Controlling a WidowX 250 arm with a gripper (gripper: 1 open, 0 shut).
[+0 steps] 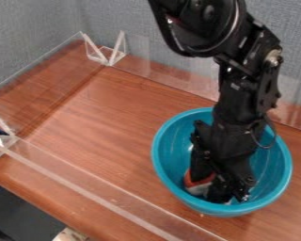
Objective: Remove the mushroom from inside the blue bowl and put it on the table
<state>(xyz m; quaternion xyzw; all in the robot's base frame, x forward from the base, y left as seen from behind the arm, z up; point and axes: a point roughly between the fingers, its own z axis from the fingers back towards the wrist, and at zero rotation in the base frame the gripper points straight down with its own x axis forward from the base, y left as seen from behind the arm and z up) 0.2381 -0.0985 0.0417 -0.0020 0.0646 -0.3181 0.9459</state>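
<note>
Mushroom lies in the bowl, lower right; we see our claw down around it, grip unclear.

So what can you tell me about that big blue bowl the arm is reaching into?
The blue bowl is a large, round, turquoise bowl that looks like glossy plastic. It sits upright on the wooden table, near the clear wall along the back edge. The black gripper reaches straight down into it, hiding much of the inside. Only a sliver of the mushroom's reddish cap shows low inside, beside the gripper.
</note>
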